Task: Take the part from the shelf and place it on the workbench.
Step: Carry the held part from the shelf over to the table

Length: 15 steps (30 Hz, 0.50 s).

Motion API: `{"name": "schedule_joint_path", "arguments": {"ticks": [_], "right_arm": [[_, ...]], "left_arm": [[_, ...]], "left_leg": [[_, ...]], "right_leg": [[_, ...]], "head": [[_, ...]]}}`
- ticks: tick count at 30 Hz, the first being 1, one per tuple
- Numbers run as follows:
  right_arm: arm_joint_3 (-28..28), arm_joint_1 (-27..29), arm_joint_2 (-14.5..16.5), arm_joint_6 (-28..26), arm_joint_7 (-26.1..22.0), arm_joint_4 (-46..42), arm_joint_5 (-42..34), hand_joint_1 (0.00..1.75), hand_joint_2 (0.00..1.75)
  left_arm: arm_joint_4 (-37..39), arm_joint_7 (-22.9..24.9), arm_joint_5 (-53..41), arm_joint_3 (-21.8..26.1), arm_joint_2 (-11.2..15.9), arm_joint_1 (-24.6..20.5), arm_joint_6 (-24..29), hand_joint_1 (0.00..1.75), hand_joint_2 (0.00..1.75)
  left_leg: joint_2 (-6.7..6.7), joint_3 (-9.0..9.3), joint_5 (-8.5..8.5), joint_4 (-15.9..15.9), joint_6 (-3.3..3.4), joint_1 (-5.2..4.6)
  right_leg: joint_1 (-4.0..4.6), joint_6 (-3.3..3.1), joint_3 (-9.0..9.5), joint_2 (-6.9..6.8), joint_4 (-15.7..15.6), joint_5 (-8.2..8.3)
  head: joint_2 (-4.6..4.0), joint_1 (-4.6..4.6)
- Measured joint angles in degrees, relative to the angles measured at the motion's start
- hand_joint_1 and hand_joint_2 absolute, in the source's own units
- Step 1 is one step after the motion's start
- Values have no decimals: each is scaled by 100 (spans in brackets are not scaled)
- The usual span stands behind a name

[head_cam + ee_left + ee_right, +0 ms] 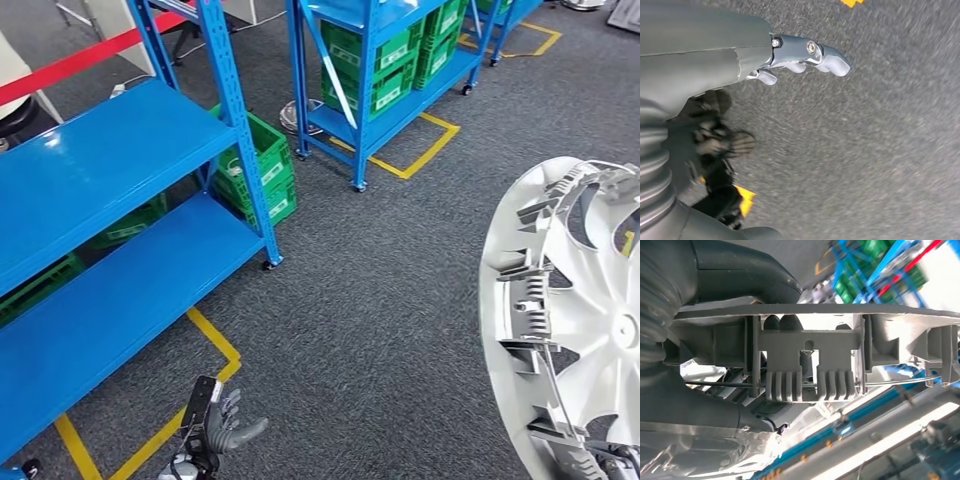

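The part is a large silver wheel cover (570, 315), held upright at the right edge of the head view with its ribbed inner side toward me. In the right wrist view my right hand (734, 285) grips its rim (810, 355), thumb on one side and fingers behind the clips. My left hand (219, 425) hangs low over the carpet, fingers spread and holding nothing; its fingertips (828, 57) show above the grey floor. The blue shelf (106, 250) I face stands to the left with bare boards.
Green crates (264, 165) sit behind the near shelf's post. A second blue rack (377, 70) with green crates stands farther back. Yellow floor tape (215, 345) marks bays on the grey carpet. A red barrier strip (75, 62) runs at the upper left.
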Motion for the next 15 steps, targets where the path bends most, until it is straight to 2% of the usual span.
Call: {"name": "schedule_joint_path", "arguments": {"ticks": [1,2,4,5,6,7,8,9,10,11,12,13,14,15], "right_arm": [[-53,32,75,0,-137,-10,-2,175,175],[-107,56,149,0,-260,-17,-6,175,175],[-203,92,282,0,-489,-24,-20,175,175],[-248,108,340,0,-593,-23,-28,175,175],[-294,126,395,0,-692,-23,-37,175,175],[-336,142,443,0,-767,-20,-43,175,175],[-372,156,488,0,-825,-13,-47,175,175],[-401,174,524,0,-865,-3,-50,175,175],[-425,185,553,0,-894,11,-51,175,175],[-445,188,575,0,-920,29,-51,175,175],[-463,186,591,1,-946,47,-50,175,175],[-480,178,605,1,-967,65,-48,175,175],[-495,174,617,1,-984,84,-44,175,175],[-508,174,629,1,-998,101,-40,175,175]], "left_arm": [[9,-10,-23,-16,8,4,2,0,175],[16,-20,-42,-33,15,1,4,0,175],[31,-29,-56,-68,26,-8,3,0,175],[43,-30,-58,-79,34,-12,-3,0,175],[56,-30,-56,-86,42,-11,-14,0,175],[70,-31,-50,-88,51,-9,-27,0,175],[79,-31,-42,-88,60,-7,-43,0,175],[85,-30,-33,-87,69,-9,-57,0,175],[89,-30,-25,-86,76,-15,-77,0,175],[93,-27,-23,-86,84,-19,-96,0,175],[99,-17,-26,-85,96,-18,-114,0,175],[107,-7,-37,-85,106,-10,-129,0,175],[115,9,-53,-85,119,-2,-138,0,175],[121,30,-76,-86,129,1,-146,0,175]], "left_leg": [[-16,-5,108,-29,4,2],[-46,102,310,-281,10,8],[-279,462,705,-1059,15,45],[-401,597,798,-1355,22,65],[-488,671,823,-1528,35,76],[-497,689,806,-1586,59,73],[-429,683,811,-1591,97,74],[-359,683,826,-1601,136,74],[-287,685,843,-1612,179,77],[-209,686,854,-1622,215,80],[-131,685,855,-1623,238,69],[-49,685,851,-1623,254,56],[39,685,847,-1622,261,44],[125,687,842,-1621,262,38]], "right_leg": [[-2,3,-5,90,1,7],[-6,11,-6,177,4,16],[-8,49,-21,342,30,27],[-5,75,-48,418,51,34],[-5,108,-81,489,64,45],[-8,147,-113,558,68,63],[-21,184,-153,626,54,87],[-22,217,-185,597,62,88],[-13,246,-243,472,140,35],[-1,269,-350,289,340,-92],[8,288,-497,67,670,-281],[7,306,-683,-82,1078,-490],[-1,319,-853,-154,1459,-652],[-9,326,-948,-184,1695,-721]], "head": [[0,1],[0,0],[0,-5],[0,-7],[0,-12],[0,-14],[0,-15],[0,-14],[0,10],[0,35],[0,63],[0,86],[0,90],[0,89]]}}
